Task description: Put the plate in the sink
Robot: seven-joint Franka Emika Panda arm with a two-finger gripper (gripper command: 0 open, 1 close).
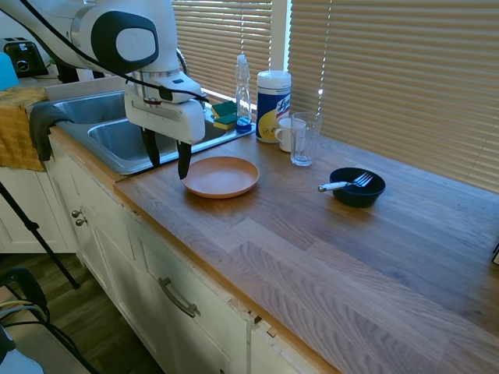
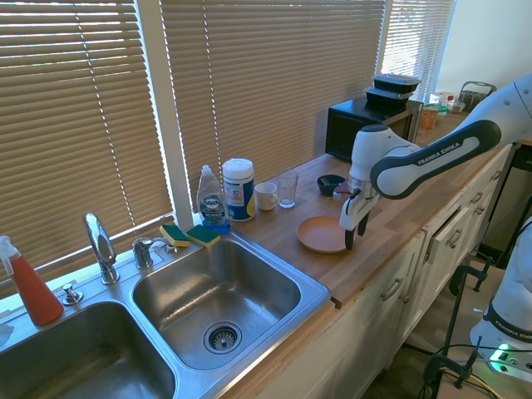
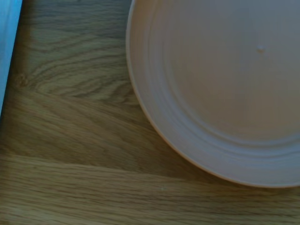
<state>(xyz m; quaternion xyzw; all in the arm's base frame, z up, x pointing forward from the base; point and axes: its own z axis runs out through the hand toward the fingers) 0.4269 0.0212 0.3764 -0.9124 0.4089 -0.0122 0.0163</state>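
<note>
The salmon-orange plate (image 1: 222, 177) (image 2: 320, 234) lies flat on the wooden counter, a short way from the sink (image 1: 114, 164) (image 2: 309, 291). My gripper (image 1: 168, 170) (image 2: 347, 233) hangs open just above the counter at the plate's edge, on the side toward the counter front and the sink. One finger (image 1: 184, 162) stands at the rim and the other (image 1: 150, 148) is off the plate. Nothing is between them. The wrist view shows the plate (image 3: 225, 93) from close above, with bare wood beside it.
A black bowl with a fork (image 1: 357, 187), a glass (image 1: 304, 139), a mug (image 1: 287, 134), a wipes canister (image 1: 273, 105), a soap bottle (image 1: 243, 89) and sponges (image 1: 224, 114) stand behind and beside the plate. A faucet (image 2: 100, 245) rises behind the sink. A yellow towel (image 1: 19, 128) hangs nearby.
</note>
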